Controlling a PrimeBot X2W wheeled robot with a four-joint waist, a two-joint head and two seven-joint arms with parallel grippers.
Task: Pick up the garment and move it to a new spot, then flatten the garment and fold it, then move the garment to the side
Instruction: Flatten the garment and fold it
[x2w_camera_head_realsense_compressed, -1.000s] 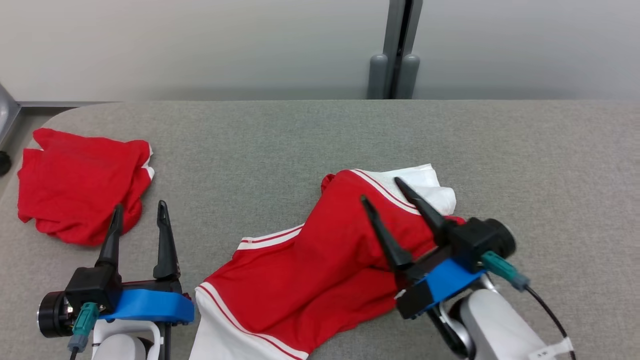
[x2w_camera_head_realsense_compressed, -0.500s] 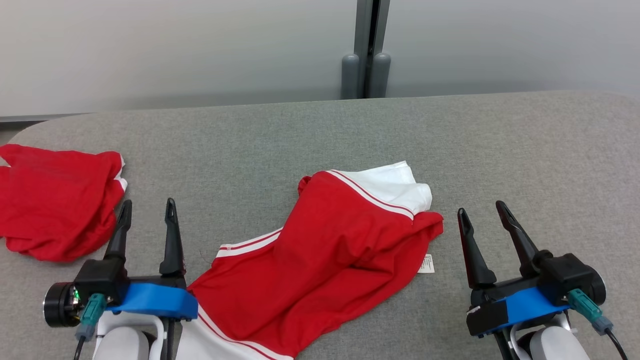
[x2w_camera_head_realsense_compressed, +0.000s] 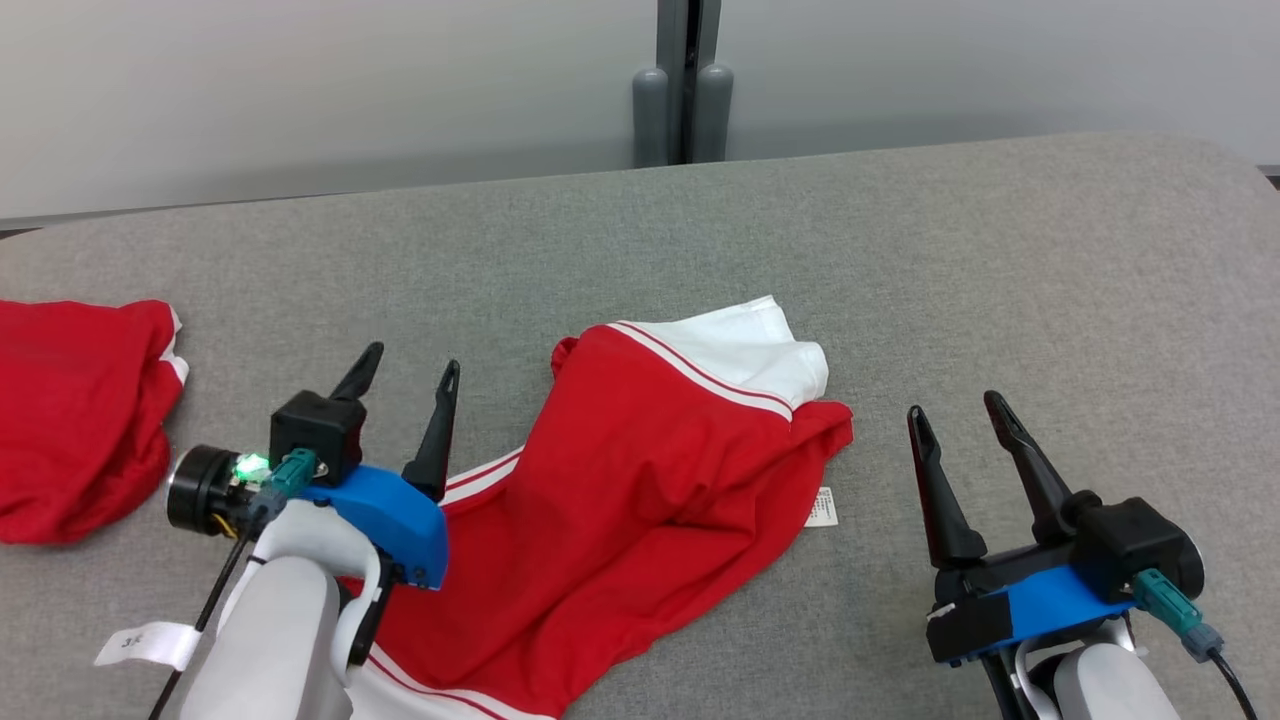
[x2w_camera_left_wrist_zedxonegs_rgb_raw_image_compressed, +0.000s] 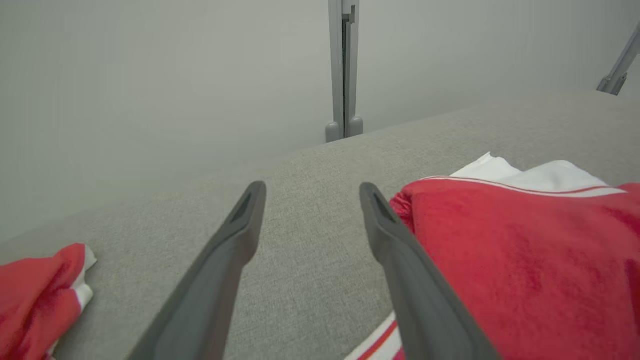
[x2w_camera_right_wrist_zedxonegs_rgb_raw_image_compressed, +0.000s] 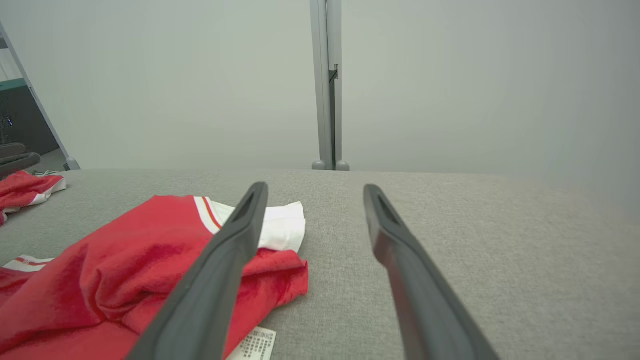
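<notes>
Red garment (x2w_camera_head_realsense_compressed: 640, 480) with white striped trim on grey table (x2w_camera_head_realsense_compressed: 1000, 260).

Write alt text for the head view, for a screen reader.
A crumpled red garment with white trim lies in the middle of a grey fabric table. The left arm is at its left edge and the right arm is off to its right, clear of it, both with jaws open and empty. A second red garment lies at the left.

Garment (x2w_camera_head_realsense_compressed: 650, 470) on table (x2w_camera_head_realsense_compressed: 950, 250), second garment (x2w_camera_head_realsense_compressed: 70, 420) left
</notes>
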